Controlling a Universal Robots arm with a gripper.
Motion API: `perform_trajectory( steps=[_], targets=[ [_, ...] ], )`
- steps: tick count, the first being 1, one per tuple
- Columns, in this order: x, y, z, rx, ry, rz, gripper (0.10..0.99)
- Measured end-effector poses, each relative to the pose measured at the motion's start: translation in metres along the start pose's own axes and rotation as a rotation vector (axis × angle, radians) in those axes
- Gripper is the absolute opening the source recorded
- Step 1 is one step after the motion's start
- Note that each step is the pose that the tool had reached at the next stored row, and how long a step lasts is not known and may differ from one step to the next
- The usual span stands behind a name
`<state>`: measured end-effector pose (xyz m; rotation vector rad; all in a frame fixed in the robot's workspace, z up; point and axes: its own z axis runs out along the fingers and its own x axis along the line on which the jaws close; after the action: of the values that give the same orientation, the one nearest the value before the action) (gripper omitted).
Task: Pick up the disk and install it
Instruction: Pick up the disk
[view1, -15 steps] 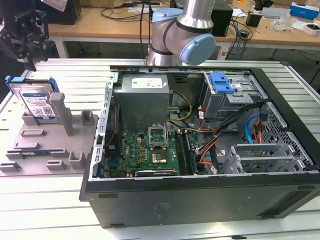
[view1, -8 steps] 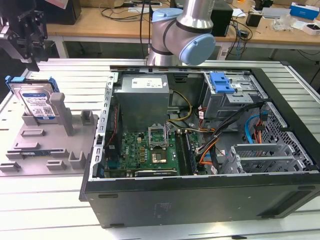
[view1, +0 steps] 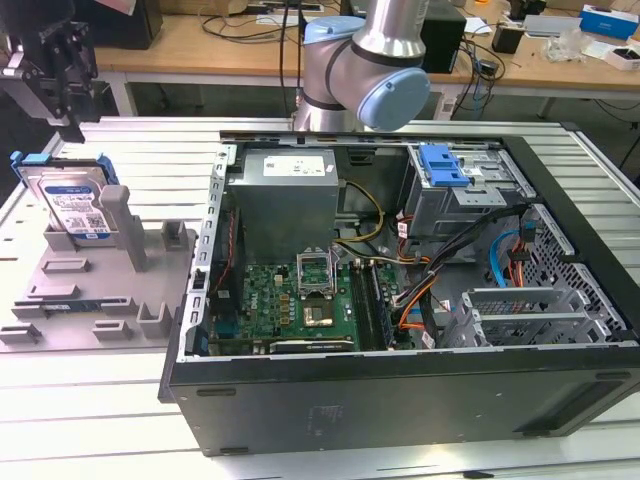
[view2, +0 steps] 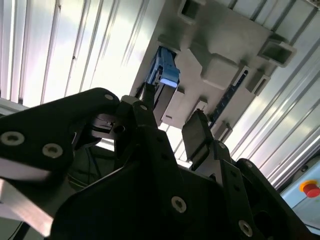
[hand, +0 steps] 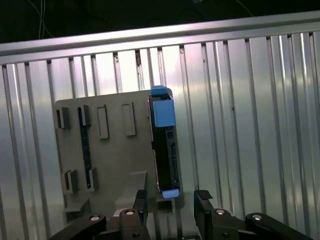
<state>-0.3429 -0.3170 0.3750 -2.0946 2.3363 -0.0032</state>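
Observation:
The disk (view1: 75, 205) stands on edge in a grey holder (view1: 100, 290) on the ribbed table, at the exterior view's left. It is silver-grey with a white-and-blue label and blue frame corners. My gripper (view1: 70, 125) hangs just above it, black, apart from the disk. In both wrist views the disk (hand: 165, 145) (view2: 165, 75) shows edge-on, lined up with the gap of my gripper (hand: 171, 200) (view2: 172, 122). The fingers (hand: 202, 200) are open with nothing between them.
An open computer case (view1: 400, 400) lies at the exterior view's right, with a motherboard (view1: 300, 290), a grey power supply box (view1: 285, 195) and a drive bay with a blue latch (view1: 445, 165). The arm's elbow (view1: 370, 70) rises behind the case. Desks with clutter stand beyond.

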Motion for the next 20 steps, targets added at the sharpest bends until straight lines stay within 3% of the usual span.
perform_trajectory(
  steps=[6,12,20],
  targets=[
    [0.0008,0.0199,0.0013,0.000,-0.0001,-0.004,0.498],
    [-0.0033,0.0384,0.0026,0.000,-0.0001,-0.012,0.498],
    [-0.0018,0.0523,0.0086,0.000,-0.0001,-0.033,0.498]
  ],
)
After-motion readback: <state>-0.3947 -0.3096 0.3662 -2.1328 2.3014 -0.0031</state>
